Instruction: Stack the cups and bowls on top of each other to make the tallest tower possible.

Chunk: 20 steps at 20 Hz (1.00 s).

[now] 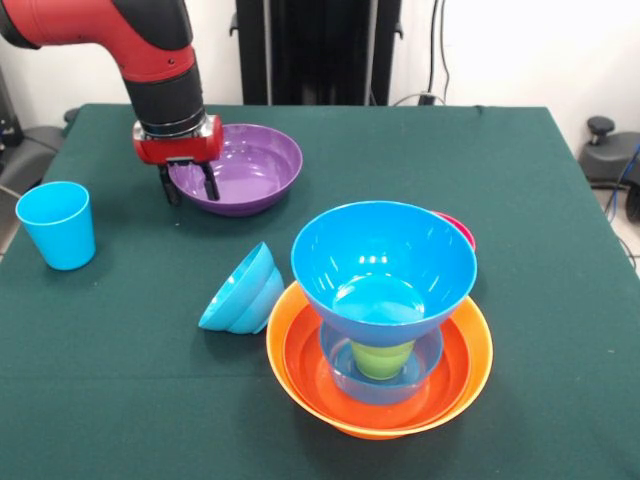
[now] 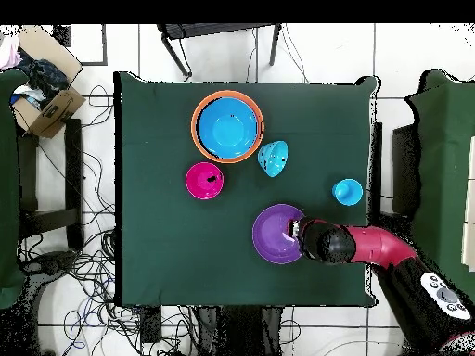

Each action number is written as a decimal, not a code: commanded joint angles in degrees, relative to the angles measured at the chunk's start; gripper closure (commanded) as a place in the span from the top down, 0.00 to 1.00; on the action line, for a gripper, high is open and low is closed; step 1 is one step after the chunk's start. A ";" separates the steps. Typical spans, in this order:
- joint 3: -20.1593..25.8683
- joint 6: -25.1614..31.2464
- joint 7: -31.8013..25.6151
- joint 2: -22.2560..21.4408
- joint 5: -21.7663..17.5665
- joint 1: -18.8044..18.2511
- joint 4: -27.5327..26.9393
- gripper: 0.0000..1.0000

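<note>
Nearest, the tower (image 1: pixel 380 340) already nests orange bowls, a blue bowl, the green cup (image 1: pixel 382 358) and a big blue bowl, while the tipped blue bowls (image 1: pixel 243 290), pink bowl (image 2: pixel 204 180), blue cup (image 1: pixel 57 224) and purple bowl (image 1: pixel 245 167) await stacking, the gripper (image 1: pixel 188 185) straddling its rim with fingers apart, holding nothing.
</note>
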 commanded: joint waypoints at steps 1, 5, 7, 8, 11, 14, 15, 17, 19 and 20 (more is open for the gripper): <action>1.42 0.24 -8.75 3.95 -6.07 2.48 -5.51 0.00; 0.41 -0.31 -6.46 2.74 -5.72 3.08 -4.75 0.00; -0.34 -0.06 -4.28 1.48 -4.66 3.73 -4.22 0.00; -0.12 0.18 -4.20 0.69 -4.21 3.65 -3.69 0.00; 0.57 0.98 -3.54 -2.12 -2.51 3.51 -1.48 0.00; 1.00 1.50 -3.24 -3.65 -1.51 3.36 0.02 0.00; 0.94 1.30 -3.05 -3.69 -1.52 3.31 0.24 0.00; 0.56 0.91 -3.03 -3.06 -1.92 3.00 0.31 0.00; 0.64 0.58 -2.96 -3.15 -2.05 2.96 0.35 0.00; 1.04 0.93 -3.23 -3.46 -1.73 2.97 0.19 0.00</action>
